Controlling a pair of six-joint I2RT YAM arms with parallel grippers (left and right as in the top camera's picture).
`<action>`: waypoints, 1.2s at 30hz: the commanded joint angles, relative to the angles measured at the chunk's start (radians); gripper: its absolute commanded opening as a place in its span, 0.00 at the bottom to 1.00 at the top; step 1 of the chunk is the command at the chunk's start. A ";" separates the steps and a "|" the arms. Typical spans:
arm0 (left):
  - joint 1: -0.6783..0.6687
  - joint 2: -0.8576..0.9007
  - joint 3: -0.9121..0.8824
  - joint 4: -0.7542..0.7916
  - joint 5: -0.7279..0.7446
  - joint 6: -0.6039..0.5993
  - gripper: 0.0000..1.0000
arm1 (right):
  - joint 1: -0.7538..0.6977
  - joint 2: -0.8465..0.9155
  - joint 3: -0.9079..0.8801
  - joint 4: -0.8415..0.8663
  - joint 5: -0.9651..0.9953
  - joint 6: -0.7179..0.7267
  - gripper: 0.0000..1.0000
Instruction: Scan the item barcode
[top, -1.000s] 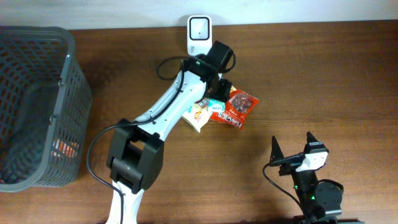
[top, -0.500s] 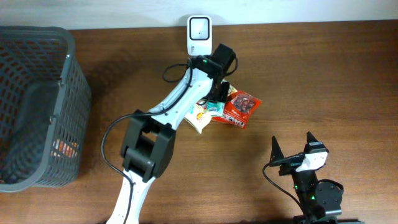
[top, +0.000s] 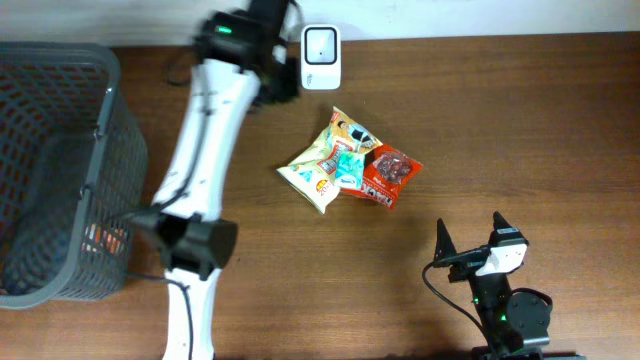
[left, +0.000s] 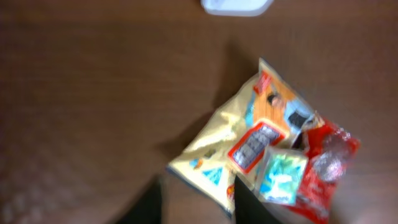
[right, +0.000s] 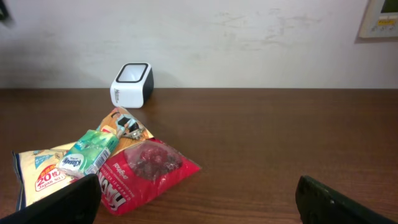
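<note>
Because the yellow plastic snack bag (top: 312, 165) lies with the other packets, my left claw (left: 198, 204) hangs open, empty.

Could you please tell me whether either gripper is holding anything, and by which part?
Nothing is held. The left gripper has nothing between its fingers, the right gripper stands open and empty, and the snack packets lie on the table.

surface: wooden table (top: 520, 130) | on it: scanner (top: 320, 56), snack packets (top: 345, 168), basket (top: 60, 170)
</note>
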 joint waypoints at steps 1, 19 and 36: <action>0.135 -0.197 0.178 -0.052 -0.074 0.003 0.99 | 0.006 -0.007 -0.008 -0.001 0.005 0.005 0.98; 0.950 -0.335 -0.807 0.191 0.041 -0.275 0.99 | 0.006 -0.007 -0.008 -0.001 0.005 0.005 0.98; 0.871 -0.335 -1.227 0.466 -0.080 -0.313 0.00 | 0.006 -0.007 -0.008 -0.001 0.005 0.005 0.98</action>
